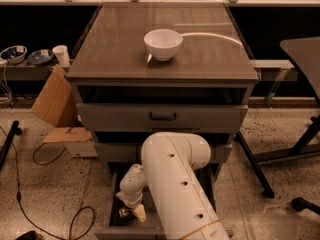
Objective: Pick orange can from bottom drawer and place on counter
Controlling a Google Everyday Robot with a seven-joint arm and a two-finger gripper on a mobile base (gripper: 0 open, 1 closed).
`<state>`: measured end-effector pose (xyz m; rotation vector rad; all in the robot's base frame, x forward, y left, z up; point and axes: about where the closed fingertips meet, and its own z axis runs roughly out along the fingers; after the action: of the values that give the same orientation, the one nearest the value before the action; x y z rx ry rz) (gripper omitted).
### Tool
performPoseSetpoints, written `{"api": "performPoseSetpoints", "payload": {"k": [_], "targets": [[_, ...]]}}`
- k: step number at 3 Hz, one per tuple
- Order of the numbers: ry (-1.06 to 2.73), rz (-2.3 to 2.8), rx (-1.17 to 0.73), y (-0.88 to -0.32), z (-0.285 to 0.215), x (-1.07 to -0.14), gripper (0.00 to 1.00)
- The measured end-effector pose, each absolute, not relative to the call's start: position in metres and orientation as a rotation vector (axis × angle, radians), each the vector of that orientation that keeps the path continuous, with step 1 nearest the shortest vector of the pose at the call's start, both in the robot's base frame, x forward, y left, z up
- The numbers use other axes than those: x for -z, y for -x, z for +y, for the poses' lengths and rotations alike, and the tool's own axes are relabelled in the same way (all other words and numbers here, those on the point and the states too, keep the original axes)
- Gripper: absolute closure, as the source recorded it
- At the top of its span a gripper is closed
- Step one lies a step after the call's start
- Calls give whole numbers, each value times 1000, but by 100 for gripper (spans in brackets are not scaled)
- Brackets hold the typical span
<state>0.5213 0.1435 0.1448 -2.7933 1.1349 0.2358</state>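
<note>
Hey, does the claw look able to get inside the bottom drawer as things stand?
Likely yes. The bottom drawer is pulled open with nothing over its opening, and the claw hangs down inside it, near the left front corner.

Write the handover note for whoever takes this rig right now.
Gripper: down inside the open bottom drawer, near its front left; whether it holds anything cannot be told.
Orange can: not clearly visible; a small dark object beside the gripper may be it.
Counter: carries a white bowl, no can.
Done: drawer open, arm in the drawer.
Left: secure the can, lift it out, set it on the counter.
</note>
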Motion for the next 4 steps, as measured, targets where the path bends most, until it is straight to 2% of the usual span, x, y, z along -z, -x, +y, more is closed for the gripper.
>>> {"api": "performPoseSetpoints", "payload": {"k": [1, 2, 4], "targets": [[2780, 1170, -204, -529, 133, -132, 0], [2760, 1214, -192, -534, 124, -119, 18], [2722, 1223, -183, -537, 115, -111, 65]]}}
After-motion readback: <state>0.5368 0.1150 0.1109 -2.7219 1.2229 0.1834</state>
